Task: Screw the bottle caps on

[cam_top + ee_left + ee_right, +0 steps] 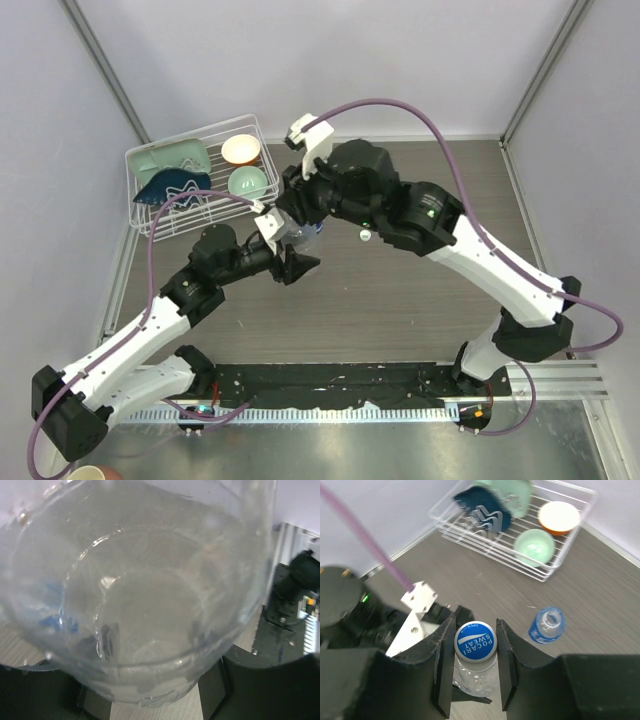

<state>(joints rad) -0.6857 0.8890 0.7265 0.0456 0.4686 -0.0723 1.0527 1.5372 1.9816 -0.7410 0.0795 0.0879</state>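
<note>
The plain clear bottle [150, 605] fills the left wrist view. My left gripper [150, 700] is shut on its lower body, with a dark finger on either side. A round bottle cap [475, 641] with a blue printed top sits on that bottle's neck. My right gripper [475, 647] is shut on the cap from above, its pads against the rim. The two grippers meet at the table's middle, left gripper [293, 262] below right gripper [298, 215]. The blue-labelled bottle [547, 625] stands upright beside them with its neck uncapped. A second small white cap [366, 236] lies on the table to the right.
A white wire rack [150, 215] stands at the back left with a cream bowl [241, 149], a green bowl [247, 182] and green and dark blue dishes [172, 182]. Purple cables arch over both arms. Walls close in the left and right sides.
</note>
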